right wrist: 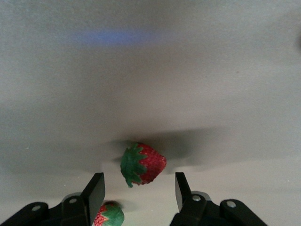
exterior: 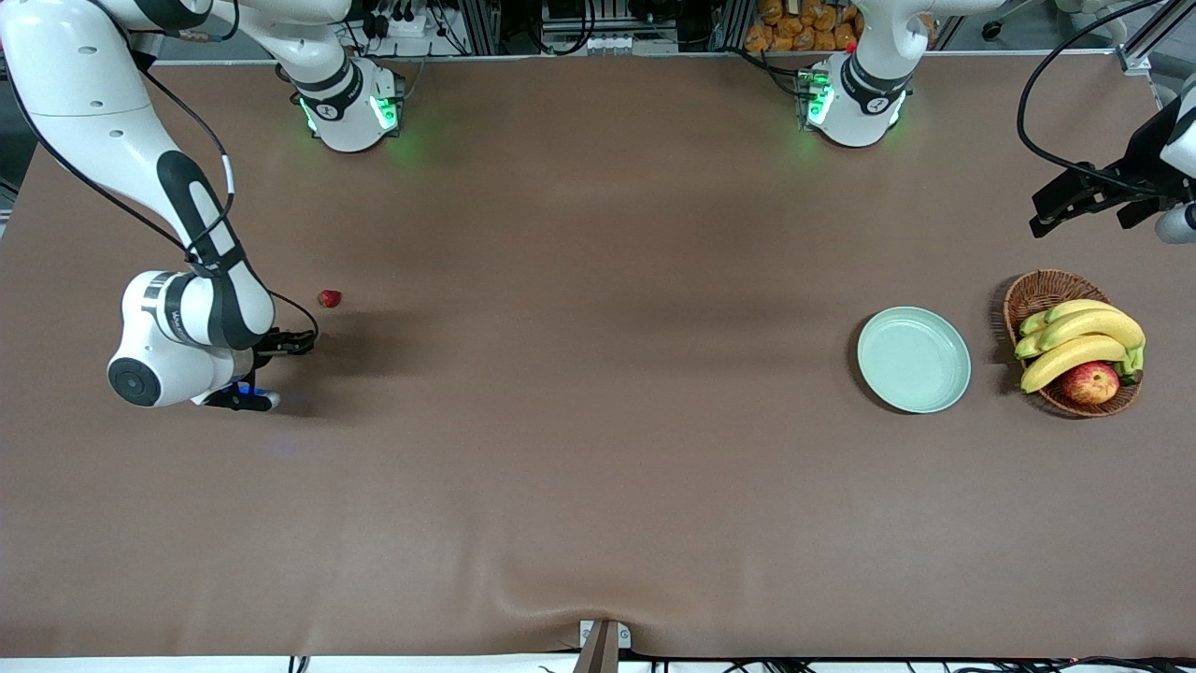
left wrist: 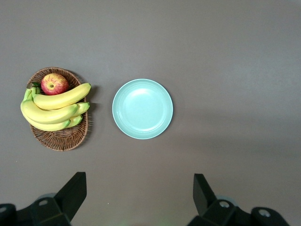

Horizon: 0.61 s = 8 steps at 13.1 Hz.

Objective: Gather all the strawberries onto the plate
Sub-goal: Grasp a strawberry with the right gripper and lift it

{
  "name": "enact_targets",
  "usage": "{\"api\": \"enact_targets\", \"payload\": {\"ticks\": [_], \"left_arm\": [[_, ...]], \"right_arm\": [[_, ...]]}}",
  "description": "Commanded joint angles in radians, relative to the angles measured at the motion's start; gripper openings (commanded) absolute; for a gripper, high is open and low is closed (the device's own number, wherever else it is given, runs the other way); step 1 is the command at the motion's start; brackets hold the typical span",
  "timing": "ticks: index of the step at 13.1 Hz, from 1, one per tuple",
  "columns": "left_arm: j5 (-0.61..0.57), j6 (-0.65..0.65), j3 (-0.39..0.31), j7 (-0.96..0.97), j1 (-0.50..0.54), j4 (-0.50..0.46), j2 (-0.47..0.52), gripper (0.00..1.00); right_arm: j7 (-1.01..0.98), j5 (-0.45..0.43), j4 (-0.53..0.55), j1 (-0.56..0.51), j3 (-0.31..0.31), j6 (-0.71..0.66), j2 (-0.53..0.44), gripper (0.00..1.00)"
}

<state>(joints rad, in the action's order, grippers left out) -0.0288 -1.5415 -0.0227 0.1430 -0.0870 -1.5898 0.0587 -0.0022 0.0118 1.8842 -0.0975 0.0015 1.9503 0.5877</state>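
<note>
Front view shows the right gripper (exterior: 245,379) low over the brown surface (exterior: 598,467) at the right arm's end, its wrist hiding whatever lies beneath it. One strawberry (exterior: 329,298) lies on the surface close by, a little farther from the front camera than that gripper. In the right wrist view the right gripper's fingers (right wrist: 95,193) stand apart with a gap between them, touching nothing; one of two strawberries lies on the surface just ahead of them, and the other shows partly beside one finger, close to the wrist, so it is hard to tell whether it touches that finger. The plate (exterior: 914,359) sits toward the left arm's end of the surface, well apart from the berries, with nothing in it. Just beside it, closer to that end, stands a wicker basket (exterior: 1042,290) holding bananas (exterior: 1084,341) and an apple (exterior: 1089,382). The left gripper (left wrist: 141,197) waits up in the air over that end of the surface, looking down on plate and basket, its fingers (left wrist: 73,193) spread wide and holding nothing.
</note>
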Motion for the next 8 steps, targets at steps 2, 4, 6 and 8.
{"api": "enact_targets", "payload": {"ticks": [2, 4, 6, 8], "left_arm": [[0.015, -0.022, 0.018, 0.004, -0.005, -0.019, -0.002, 1.0], [0.015, -0.023, 0.047, 0.009, -0.005, -0.018, -0.008, 1.0], [0.015, -0.023, 0.058, 0.013, -0.005, -0.019, -0.02, 1.0], [0.015, -0.032, 0.081, 0.016, -0.007, -0.018, -0.037, 1.0]], "right_arm": [[-0.004, 0.0, 0.012, 0.005, 0.003, 0.058, 0.004, 0.61], [-0.033, 0.0, 0.012, 0.004, 0.002, 0.061, 0.014, 0.57], [-0.035, 0.0, 0.012, 0.004, 0.002, 0.055, 0.014, 0.54], [-0.036, 0.0, 0.013, 0.004, 0.002, 0.055, 0.014, 0.39]]}}
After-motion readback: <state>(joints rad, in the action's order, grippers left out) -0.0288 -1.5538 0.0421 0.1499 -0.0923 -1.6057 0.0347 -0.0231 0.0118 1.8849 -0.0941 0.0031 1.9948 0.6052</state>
